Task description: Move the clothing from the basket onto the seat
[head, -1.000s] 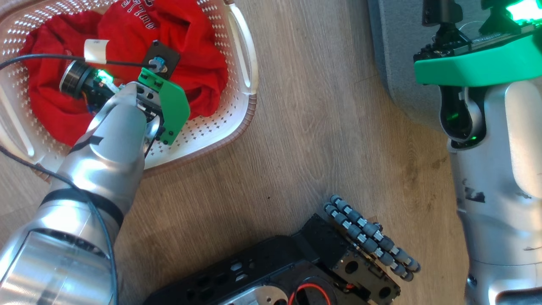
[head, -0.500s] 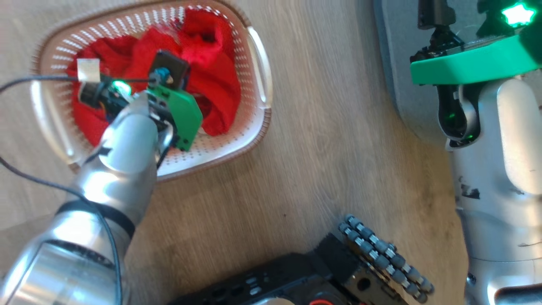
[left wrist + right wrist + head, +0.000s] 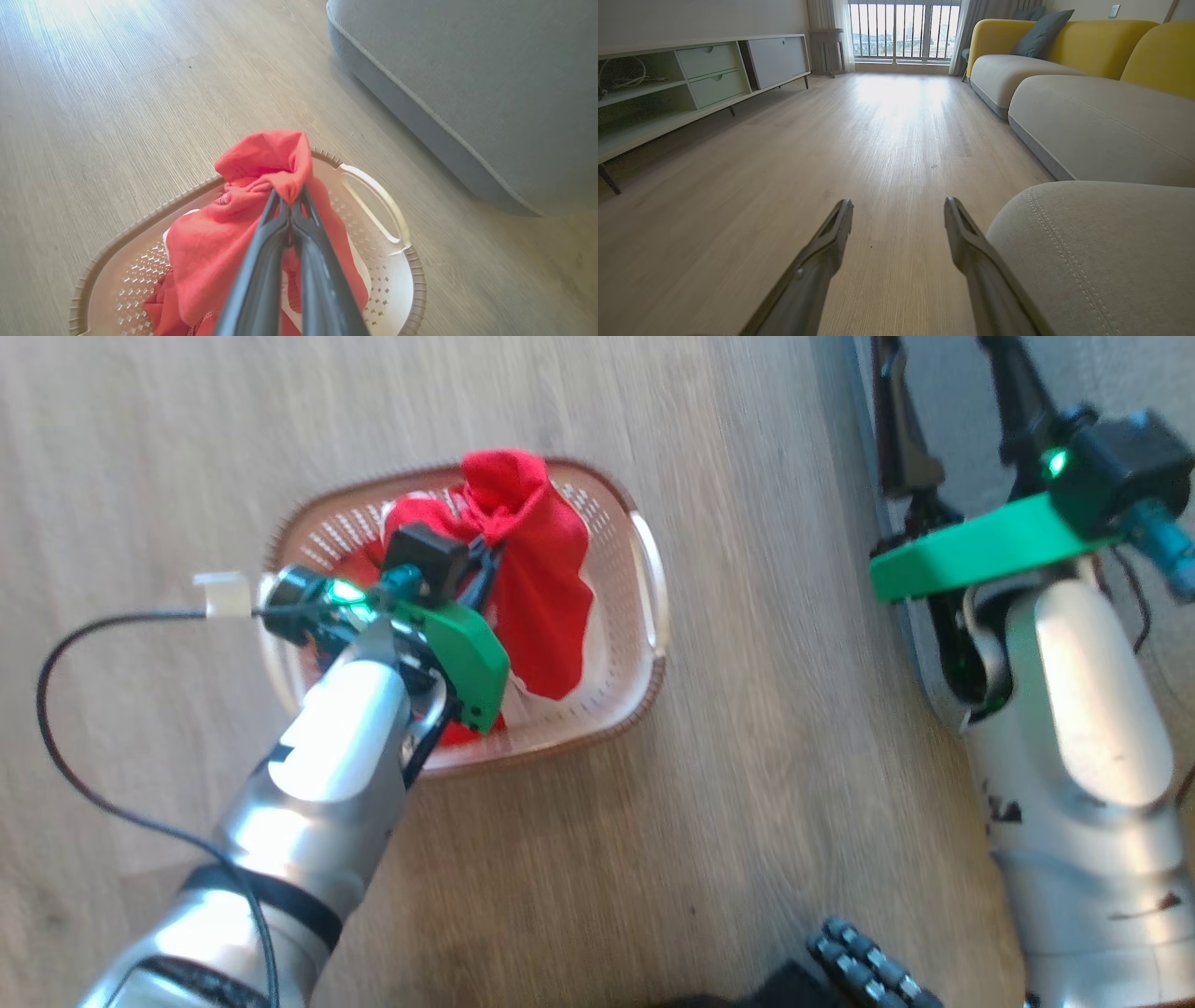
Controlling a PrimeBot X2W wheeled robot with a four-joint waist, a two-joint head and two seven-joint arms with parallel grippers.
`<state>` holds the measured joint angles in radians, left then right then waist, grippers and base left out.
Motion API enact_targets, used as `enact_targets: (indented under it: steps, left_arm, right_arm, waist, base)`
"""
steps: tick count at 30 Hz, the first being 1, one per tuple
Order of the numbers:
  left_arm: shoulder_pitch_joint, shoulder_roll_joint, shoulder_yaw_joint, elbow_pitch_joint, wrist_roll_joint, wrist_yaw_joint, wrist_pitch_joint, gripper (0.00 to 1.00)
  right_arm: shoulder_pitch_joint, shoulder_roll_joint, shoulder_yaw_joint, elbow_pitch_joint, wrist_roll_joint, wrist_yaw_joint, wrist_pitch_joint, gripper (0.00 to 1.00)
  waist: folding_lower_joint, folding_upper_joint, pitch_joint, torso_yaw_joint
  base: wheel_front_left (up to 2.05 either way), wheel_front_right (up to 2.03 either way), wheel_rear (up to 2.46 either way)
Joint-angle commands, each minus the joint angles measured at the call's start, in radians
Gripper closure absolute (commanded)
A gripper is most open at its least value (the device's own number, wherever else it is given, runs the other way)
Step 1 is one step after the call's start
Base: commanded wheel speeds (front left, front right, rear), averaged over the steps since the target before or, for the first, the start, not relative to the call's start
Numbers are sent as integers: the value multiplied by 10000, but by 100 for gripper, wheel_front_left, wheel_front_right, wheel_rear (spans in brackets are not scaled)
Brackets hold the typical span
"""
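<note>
Left gripper [image 3: 292, 198]: fingers pressed together on a fold of the red clothing [image 3: 219, 242], which is held bunched above the basket [image 3: 413, 280]. The lower end of the clothing hangs inside the rim. A small pale mark on the fabric near the fingertips is too small to read. The basket stands on the wooden floor [image 3: 117, 93], near the grey seat [image 3: 467, 84] but apart from it. Right gripper [image 3: 899, 210]: fingers spread wide, holding nothing, beside the seat's stitched corner.
</note>
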<state>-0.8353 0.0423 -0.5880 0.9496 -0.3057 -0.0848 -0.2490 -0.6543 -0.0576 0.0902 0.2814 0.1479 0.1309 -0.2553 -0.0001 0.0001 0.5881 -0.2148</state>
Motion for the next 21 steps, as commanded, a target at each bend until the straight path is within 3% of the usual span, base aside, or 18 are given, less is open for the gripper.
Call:
enact_targets:
  steps: [1, 14, 21]
  left_arm:
    - [288, 81, 262, -574, -138, 30, -126, 100]
    - [1854, 80, 551, -2434, -616, 261, -127, 100]
    - [2207, 80, 803, -3310, -606, 329, -127, 100]
  right_arm:
    - [363, 40, 99, -166, -122, -2, -65, 0]
    - [2012, -483, 60, 517, 108, -2, -65, 0]
    - [2708, -652, 73, 594, 288, -2, -65, 0]
  waist:
    - [1, -1, -1176, 656]
    - [1, -1, -3949, 1701]
    - [1, -1, -4691, 1961]
  base:
    - [0, 0, 0]
    - [0, 0, 0]
    - [0, 0, 0]
